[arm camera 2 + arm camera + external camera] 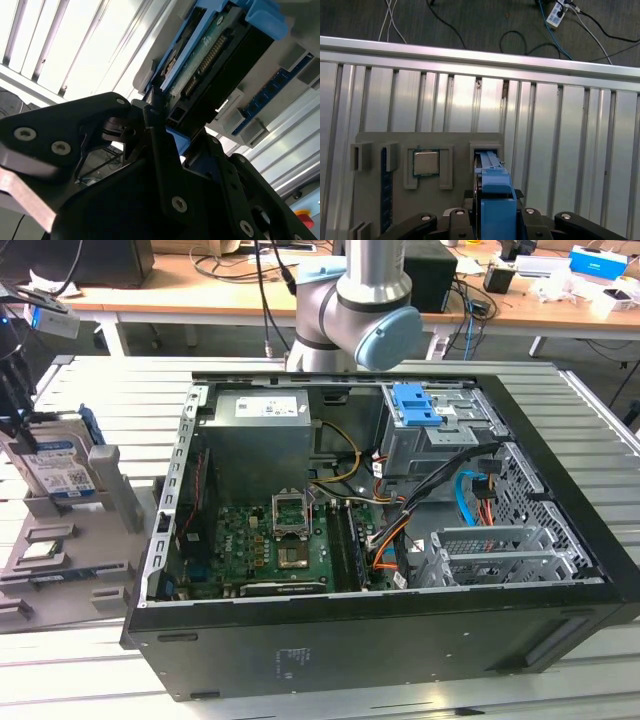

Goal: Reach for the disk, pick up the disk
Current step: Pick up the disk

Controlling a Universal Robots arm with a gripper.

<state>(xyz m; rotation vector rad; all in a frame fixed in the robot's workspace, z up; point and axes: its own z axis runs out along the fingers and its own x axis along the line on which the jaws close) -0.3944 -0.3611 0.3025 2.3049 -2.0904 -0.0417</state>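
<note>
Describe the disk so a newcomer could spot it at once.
Beside the open computer case, at the exterior view's left, lies a grey fixture tray. The disk stands upright in it: a silver drive with white-and-blue label and blue bracket, unlike the flat processor chip lying nearby.

The disk (52, 462) is a silver drive with a white-and-blue label and a blue bracket (492, 189) along its edges. It stands upright on edge in a slot of the grey holder (112, 490) on the table (100, 385) — at the exterior view's left.
</note>
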